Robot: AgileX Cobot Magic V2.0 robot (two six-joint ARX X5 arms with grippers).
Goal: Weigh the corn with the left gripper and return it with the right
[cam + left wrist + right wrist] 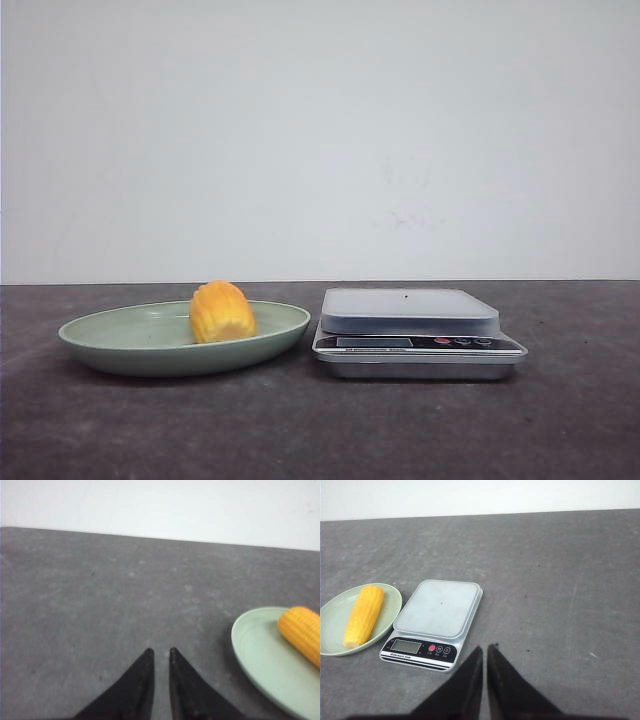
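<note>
Nothing looks started yet: the corn (222,312) lies in the pale green plate (110,345) just beside the kitchen scale (410,310), whose platform is bare. The left hand (160,652) and right hand (485,647) hover over the surface, fingers nearly together, grasping nothing, so pickup, weighing and return all remain.

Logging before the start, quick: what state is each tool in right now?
Left tool: shut, holding nothing.
Right tool: shut, holding nothing.

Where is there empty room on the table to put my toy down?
Bare table runs in front of the plate and scale, and right of the scale. The scale's tray is bare. It is tight between plate and scale; the corn lies in the plate.
</note>
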